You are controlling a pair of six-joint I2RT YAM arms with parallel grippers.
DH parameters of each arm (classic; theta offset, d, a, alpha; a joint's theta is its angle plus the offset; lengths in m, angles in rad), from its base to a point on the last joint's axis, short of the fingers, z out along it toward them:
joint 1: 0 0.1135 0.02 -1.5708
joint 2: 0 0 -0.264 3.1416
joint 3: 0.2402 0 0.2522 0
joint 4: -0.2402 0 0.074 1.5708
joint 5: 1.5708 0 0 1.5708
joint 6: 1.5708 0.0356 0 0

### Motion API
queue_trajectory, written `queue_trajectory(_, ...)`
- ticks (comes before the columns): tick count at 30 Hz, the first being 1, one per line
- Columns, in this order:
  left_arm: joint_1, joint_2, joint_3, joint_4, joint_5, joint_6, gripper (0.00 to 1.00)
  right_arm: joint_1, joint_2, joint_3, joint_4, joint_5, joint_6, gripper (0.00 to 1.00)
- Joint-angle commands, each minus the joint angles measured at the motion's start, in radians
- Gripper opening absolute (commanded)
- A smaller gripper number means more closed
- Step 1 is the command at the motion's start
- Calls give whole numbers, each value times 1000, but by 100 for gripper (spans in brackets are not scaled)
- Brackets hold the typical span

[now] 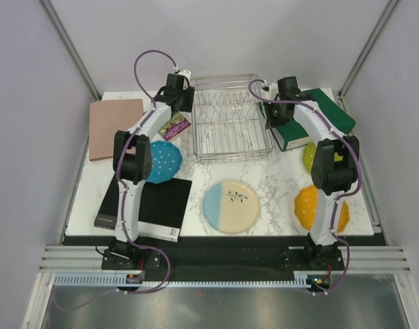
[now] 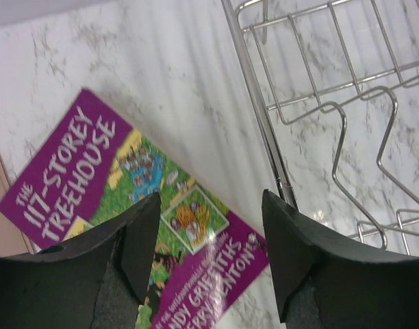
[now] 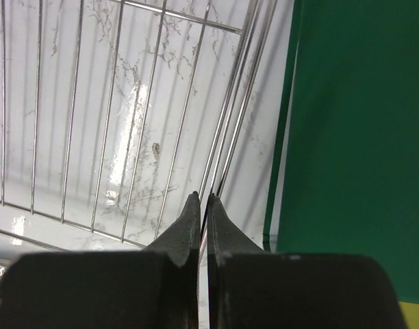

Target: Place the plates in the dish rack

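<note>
The silver wire dish rack (image 1: pixel 230 127) stands at the back middle of the table with nothing in it. My right gripper (image 1: pixel 270 113) (image 3: pixel 202 199) is shut on the rim wire (image 3: pixel 231 116) of its right side. At the rack's left rim (image 2: pixel 257 103), my left gripper (image 1: pixel 182 103) (image 2: pixel 211 199) hangs open and holds nothing. The blue dotted plate (image 1: pixel 161 162) lies under the left arm. A cream-and-light-blue plate (image 1: pixel 231 206) lies at the front middle. By the right arm are the orange plate (image 1: pixel 309 205) and the green plate (image 1: pixel 309 156), both partly hidden.
A purple paperback (image 1: pixel 174 125) (image 2: pixel 93 171) lies just left of the rack, below the left gripper. A green book (image 1: pixel 312 116) (image 3: pixel 360 137) sits right of the rack. A pink board (image 1: pixel 115 127) is at the back left, a black notebook (image 1: pixel 151 205) at the front left.
</note>
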Motion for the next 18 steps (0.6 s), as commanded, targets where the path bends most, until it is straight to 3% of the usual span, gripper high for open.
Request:
queue_trajectory(1,-68,84,183,141,49,68,70,115,-23,12,-33,-176,26,0)
queue_trajectory(9,-81,131,228,171,32,60,71,121,15,-2,14,-101,99,0)
queue_trajectory(18,-72,35,222,224,-92,76,79,114,113,110,33,-52,129,0)
